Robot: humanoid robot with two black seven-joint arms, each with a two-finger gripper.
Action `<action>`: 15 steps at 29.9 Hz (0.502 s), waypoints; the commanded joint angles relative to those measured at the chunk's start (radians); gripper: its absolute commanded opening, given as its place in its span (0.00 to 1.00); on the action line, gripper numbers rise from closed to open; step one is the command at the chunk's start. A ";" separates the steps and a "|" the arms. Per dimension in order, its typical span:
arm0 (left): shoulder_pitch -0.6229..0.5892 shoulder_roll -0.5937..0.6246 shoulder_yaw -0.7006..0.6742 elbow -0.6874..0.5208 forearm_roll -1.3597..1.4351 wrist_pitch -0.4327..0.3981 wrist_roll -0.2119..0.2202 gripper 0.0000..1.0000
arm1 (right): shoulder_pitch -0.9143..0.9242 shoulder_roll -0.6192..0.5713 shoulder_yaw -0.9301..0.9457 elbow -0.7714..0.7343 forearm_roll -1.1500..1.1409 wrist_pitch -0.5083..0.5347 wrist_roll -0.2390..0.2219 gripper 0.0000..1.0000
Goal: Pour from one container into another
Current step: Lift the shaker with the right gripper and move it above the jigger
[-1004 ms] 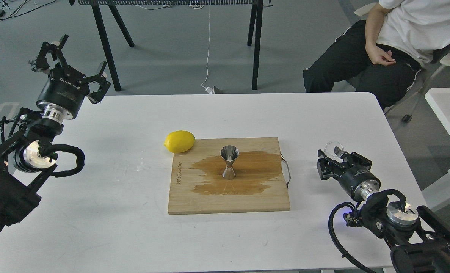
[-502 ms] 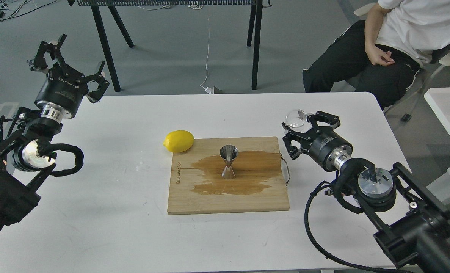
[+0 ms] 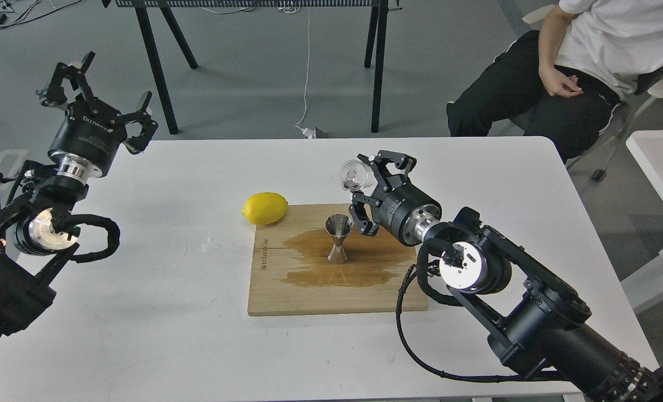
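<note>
A shiny steel jigger (image 3: pixel 338 239) stands upright on the wet wooden board (image 3: pixel 309 290) in the middle of the table. My right gripper (image 3: pixel 365 184) hovers just above and to the right of it, shut on a tiny clear glass cup (image 3: pixel 353 175). The cup is tilted, its mouth turned left, a little above the jigger's rim and apart from it. My left gripper (image 3: pixel 94 92) is raised over the table's far left corner, fingers spread open and empty.
A yellow lemon (image 3: pixel 264 208) lies at the board's far left corner. A brown wet stain spreads around the jigger. A metal handle sticks out of the board's right edge, under my right arm. A seated person (image 3: pixel 588 56) is beyond the table's far right.
My right arm has swung left and up from the table's right side, carrying the glass cup to just above the jigger and tilting it. The left arm has barely moved.
</note>
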 commanded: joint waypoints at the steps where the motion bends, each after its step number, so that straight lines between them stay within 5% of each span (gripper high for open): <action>1: 0.005 0.000 -0.002 0.000 0.000 0.000 0.000 1.00 | 0.004 -0.004 -0.043 -0.003 -0.082 -0.006 0.003 0.35; 15: 0.010 0.000 -0.002 0.000 0.000 0.000 0.000 1.00 | 0.004 -0.029 -0.063 -0.003 -0.146 -0.006 0.005 0.35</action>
